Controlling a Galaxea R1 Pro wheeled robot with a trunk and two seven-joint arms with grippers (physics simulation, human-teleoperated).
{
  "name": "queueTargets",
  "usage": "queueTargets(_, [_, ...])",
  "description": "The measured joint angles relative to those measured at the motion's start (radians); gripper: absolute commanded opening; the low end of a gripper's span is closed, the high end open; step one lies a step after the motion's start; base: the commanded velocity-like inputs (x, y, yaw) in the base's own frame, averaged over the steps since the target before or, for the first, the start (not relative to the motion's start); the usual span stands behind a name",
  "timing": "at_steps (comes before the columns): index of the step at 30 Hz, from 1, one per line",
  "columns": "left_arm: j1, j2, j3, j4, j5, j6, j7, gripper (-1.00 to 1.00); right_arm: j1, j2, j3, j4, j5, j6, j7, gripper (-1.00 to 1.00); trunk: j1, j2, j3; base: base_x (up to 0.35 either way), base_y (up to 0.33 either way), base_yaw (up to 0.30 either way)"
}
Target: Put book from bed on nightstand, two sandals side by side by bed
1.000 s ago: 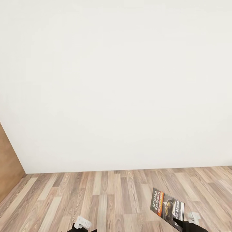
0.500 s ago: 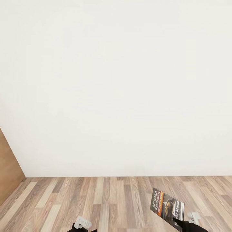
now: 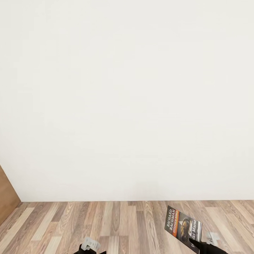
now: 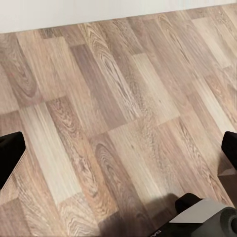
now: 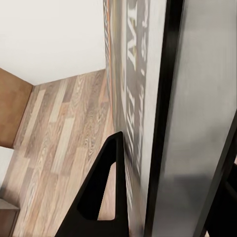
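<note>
We've got the book point(image 3: 183, 225) pinched between our right gripper point(image 3: 195, 243) fingers over the wood floor point(image 3: 123, 225), left gripper point(image 4: 118, 153) spread wide, holding nothing.

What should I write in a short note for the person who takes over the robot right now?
Right gripper: shut on the book, which it holds up above the wood floor; the right wrist view shows a finger against the cover.
Left gripper: open, holding nothing, over the floor.
The robot faces a white wall.
Done: the book is picked up.
Left: set the book on a nightstand, then place both sandals side by side next to the bed.
</note>
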Motion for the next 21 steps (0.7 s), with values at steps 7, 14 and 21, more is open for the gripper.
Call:
queueTargets(7, [0.000,0.000,0.000,0.000,0.000,0.000,0.000,1.00,0.000,0.000,0.000,0.000,0.000,0.000,0.000,-1.00,0.000,0.000,0.000,0.312,0.000,0.000])
queueTargets(14, [0.000,0.000,0.000,0.000,0.000,0.000,0.000,1.00,0.000,-0.001,0.000,0.000,0.000,0.000,0.003,-1.00,0.000,0.000,0.000,0.310,0.000,-0.127])
queueTargets(21, [0.000,0.000,0.000,0.000,0.000,0.000,0.000,1.00,0.000,-0.001,-0.004,0.000,-0.001,0.000,0.006,-1.00,0.000,0.000,0.000,0.106,0.000,-0.188])
